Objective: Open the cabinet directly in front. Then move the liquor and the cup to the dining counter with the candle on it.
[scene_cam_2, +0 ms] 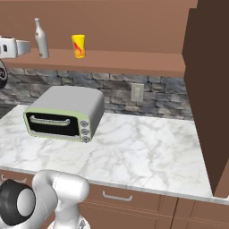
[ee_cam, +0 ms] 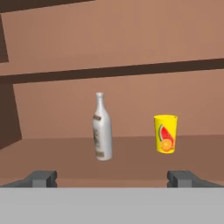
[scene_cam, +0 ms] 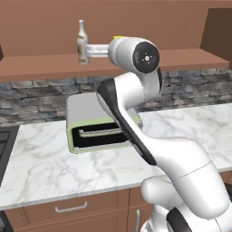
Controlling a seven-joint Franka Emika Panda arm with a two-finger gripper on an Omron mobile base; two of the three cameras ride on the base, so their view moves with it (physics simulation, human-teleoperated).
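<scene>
- Gripper (ee_cam: pixel 112 178) spread wide and holding nothing, its two dark fingertips (ee_cam: pixel 41 178) level with the cabinet floor, pointing into the open cabinet (scene_cam_2: pixel 134 62).
- Liquor bottle (ee_cam: pixel 102 129) stands upright on the bottom board of the cabinet, slightly left of centre between the tips in the hand view — near the hand, not yet between the jaws.
- Cup (ee_cam: pixel 166 134) — yellow tumbler with a fruit print — stands on the same board, beside the bottle on its right, clearly apart from it.
- One brown door (scene_cam_2: pixel 208 98) hangs swung out at the right of the right base view; toaster oven (scene_cam_2: pixel 65 114) sits on the marble worktop (scene_cam_2: pixel 143 147) below the cabinet.
- Risks, as I judge them: the bottle is tall, slim and narrow-based, so a fingertip striking its side on the way in could tip it over or push it deeper.
- Gripping high on the thin neck could let it swing or slip; the body near the label looks safer.
- A sideways drift towards the cup could knock it off the board onto the oven.
</scene>
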